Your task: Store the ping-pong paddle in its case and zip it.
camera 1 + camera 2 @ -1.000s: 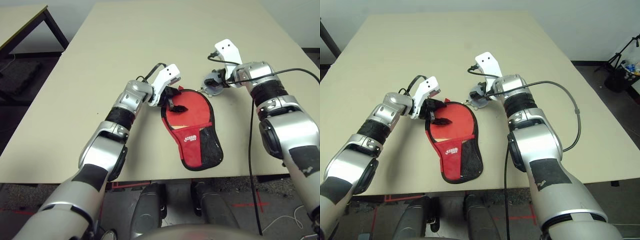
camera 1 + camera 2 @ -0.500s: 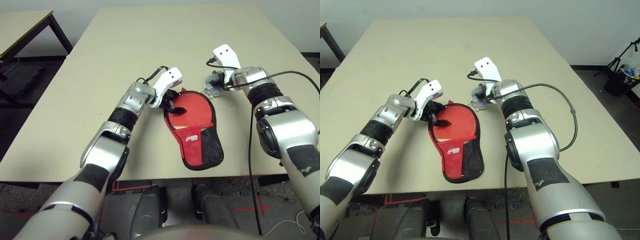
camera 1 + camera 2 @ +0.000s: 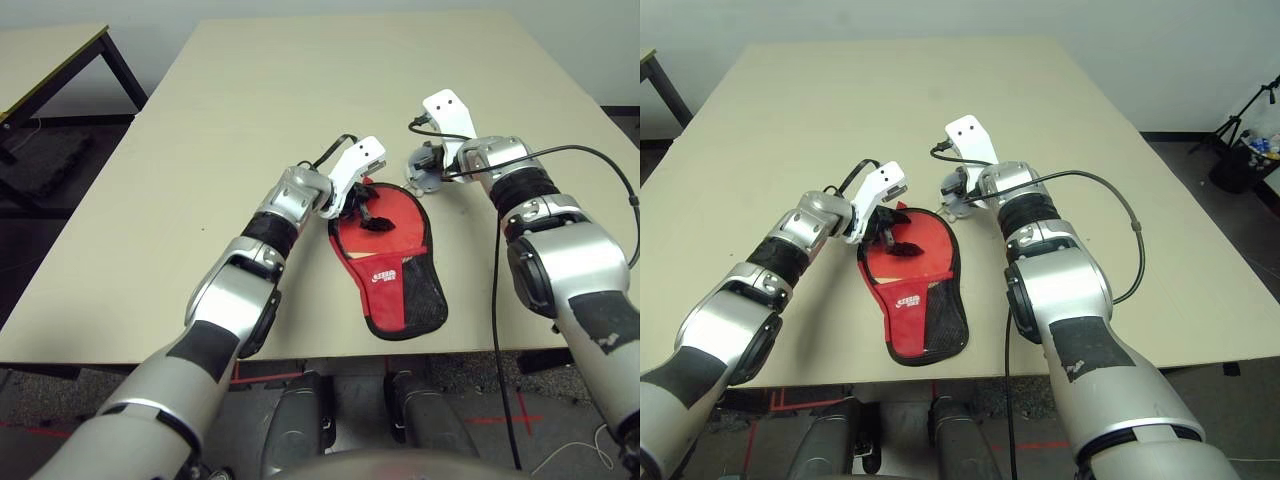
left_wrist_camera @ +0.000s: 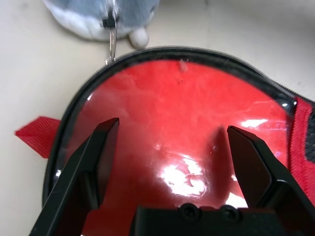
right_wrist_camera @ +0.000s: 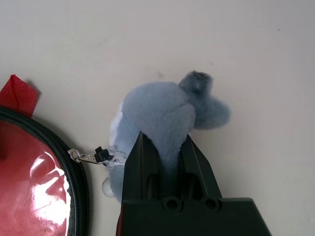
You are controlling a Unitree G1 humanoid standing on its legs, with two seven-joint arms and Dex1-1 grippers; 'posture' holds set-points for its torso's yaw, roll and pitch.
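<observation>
The case (image 3: 392, 262) lies on the surface (image 3: 300, 100), paddle (image 4: 182, 132) inside. Left end effector (image 4: 172, 162) gapes wide over its round end; right end effector (image 5: 165, 157), at one o'clock, pinches the grey plush charm (image 5: 162, 113).

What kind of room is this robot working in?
Probably a lab or workshop, not a home. A plain beige table stands on a dark floor beside a second table, red tape marks lie on the floor, and a tripod's legs stand by the wall.

Silver forearms with black joint bands, white wrist housings, black cables, and a black-fingered left gripper (image 4: 167, 167).
</observation>
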